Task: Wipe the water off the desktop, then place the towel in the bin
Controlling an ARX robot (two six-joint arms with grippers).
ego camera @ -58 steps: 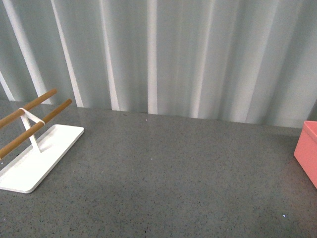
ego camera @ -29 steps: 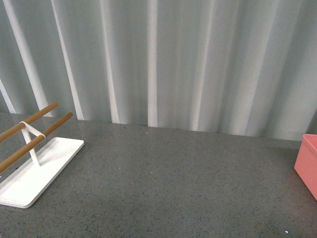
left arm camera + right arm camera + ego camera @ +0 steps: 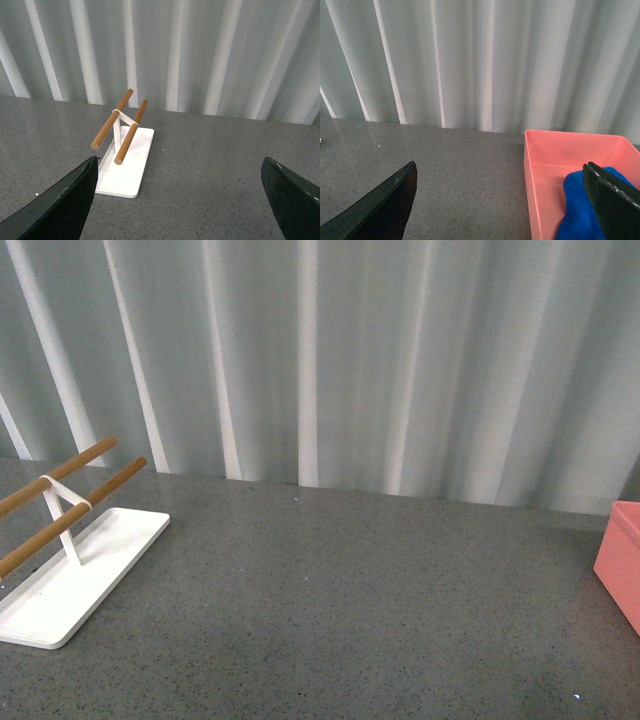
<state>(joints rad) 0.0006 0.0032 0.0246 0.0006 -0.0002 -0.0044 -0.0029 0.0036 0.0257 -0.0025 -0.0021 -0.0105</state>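
Note:
The dark grey speckled desktop point(image 3: 340, 600) fills the lower part of every view. In the right wrist view the blue towel point(image 3: 577, 207) lies inside the salmon-pink bin point(image 3: 555, 150), partly hidden behind one black finger. My right gripper point(image 3: 502, 205) is open, its span crossing the bin's near wall, with nothing held. Only a corner of the bin point(image 3: 622, 555) shows at the right edge of the front view. My left gripper point(image 3: 180, 200) is open above bare desktop point(image 3: 200, 170), empty. Neither arm shows in the front view.
A white rack base plate point(image 3: 70, 585) with two wooden bars point(image 3: 70, 502) stands at the left of the desktop, also seen as the rack point(image 3: 125, 160) ahead of the left gripper. A pale pleated curtain point(image 3: 330, 360) closes off the back edge.
The front view has shifted slightly: the rack and the bin sit a little higher in the picture than a second ago. Nothing on the desktop has moved.

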